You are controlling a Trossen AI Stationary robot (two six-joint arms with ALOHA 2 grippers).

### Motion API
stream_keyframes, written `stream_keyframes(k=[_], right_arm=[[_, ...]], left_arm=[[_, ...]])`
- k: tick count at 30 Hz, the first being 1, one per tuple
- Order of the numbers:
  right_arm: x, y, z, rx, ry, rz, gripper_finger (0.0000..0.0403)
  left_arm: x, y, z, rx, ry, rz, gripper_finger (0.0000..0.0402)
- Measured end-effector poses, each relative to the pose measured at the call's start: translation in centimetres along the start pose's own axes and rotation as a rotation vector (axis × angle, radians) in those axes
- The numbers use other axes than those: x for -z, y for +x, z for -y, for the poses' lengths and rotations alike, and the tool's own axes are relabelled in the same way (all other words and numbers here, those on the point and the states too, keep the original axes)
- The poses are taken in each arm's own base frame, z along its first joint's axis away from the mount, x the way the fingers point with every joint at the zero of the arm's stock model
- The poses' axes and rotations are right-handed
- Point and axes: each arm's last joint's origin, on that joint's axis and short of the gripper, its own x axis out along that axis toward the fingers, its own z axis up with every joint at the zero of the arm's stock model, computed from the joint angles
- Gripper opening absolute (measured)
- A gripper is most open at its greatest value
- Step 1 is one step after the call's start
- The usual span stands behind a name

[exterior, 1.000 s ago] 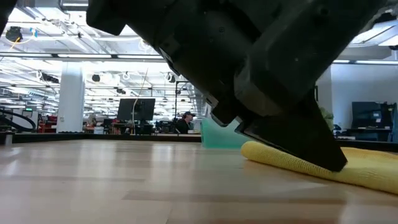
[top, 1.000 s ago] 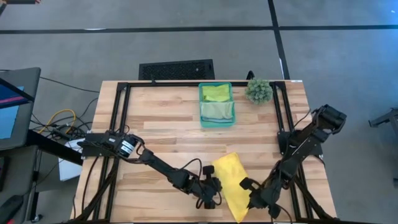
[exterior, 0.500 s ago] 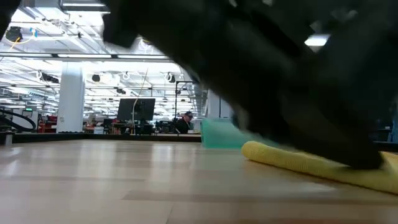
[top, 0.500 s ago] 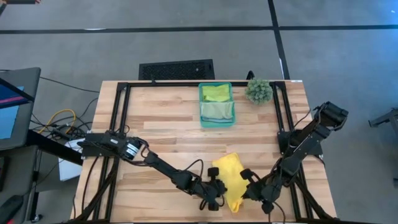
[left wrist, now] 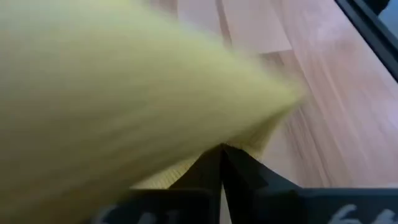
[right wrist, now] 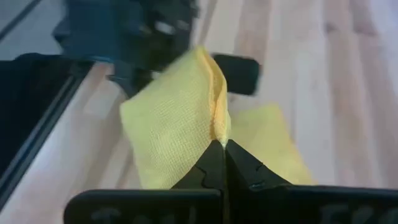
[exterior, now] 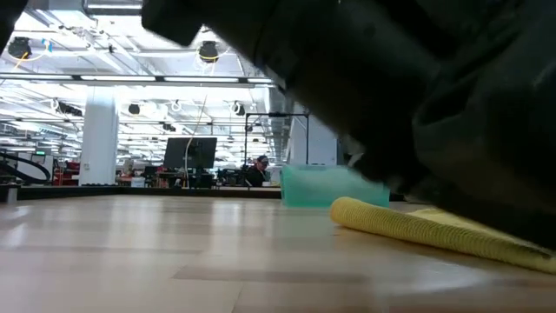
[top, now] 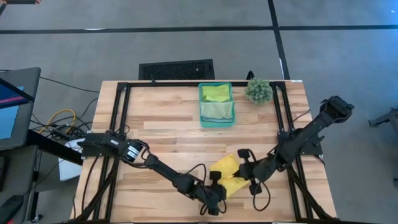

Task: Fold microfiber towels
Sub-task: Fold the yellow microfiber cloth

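Yellow microfiber towel point(top: 227, 174) is bunched and half-folded at the table's near edge. Left gripper point(top: 217, 186) presses on it, shut and empty; right gripper point(top: 244, 169) pinches one of its edges, jaws clamped.

Hidden and blurred regions of the scene.
Low view: a dark arm masks most of the yellow towel point(exterior: 408, 228); left wrist view: the towel is blurred, edges indistinct.

The towel point(top: 225, 174) lies on the tabletop point(top: 161, 124) at its near edge, between the left gripper point(top: 216, 185) and the right gripper point(top: 247, 169). The bin point(top: 216, 104), holding two more towels, sits at the far edge; the plant point(top: 259, 90) stands just right of it.
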Motion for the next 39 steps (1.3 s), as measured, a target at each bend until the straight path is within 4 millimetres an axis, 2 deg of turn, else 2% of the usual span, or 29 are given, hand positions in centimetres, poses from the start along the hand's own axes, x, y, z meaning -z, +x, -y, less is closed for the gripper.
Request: stream_keyframes(k=[5, 10, 15, 23, 36, 39], right_arm=[[-0.3, -0.6, 0.8, 0.033, -0.001, 0.014, 0.0015], [0.5, 1.1, 1.1, 0.063, -0.006, -0.049, 0.0019], [1.9, 2.5, 2.0, 0.085, 0.018, -0.059, 0.0018], [3.4, 3.2, 4.0, 0.073, 0.089, -0.005, 0.0018], [4.3, 3.5, 5.8, 0.067, 0.105, 0.061, 0.0018], [4.6, 4.2, 5.9, 0.073, 0.096, 0.051, 0.0018]], left_arm=[[-1.4, -1.3, 1.1, -0.138, 0.074, -0.063, 0.0000], [-2.8, -3.4, 2.2, -0.299, 0.104, -0.128, 0.0000], [-2.0, -4.3, 2.5, -0.411, 0.117, -0.175, 0.0000], [-1.0, -4.7, 1.5, -0.528, 0.075, -0.238, 0.0000], [-0.7, -4.9, 1.3, -0.561, 0.062, -0.249, 0.0000], [-0.7, -4.9, 1.3, -0.561, 0.061, -0.249, 0.0000]])
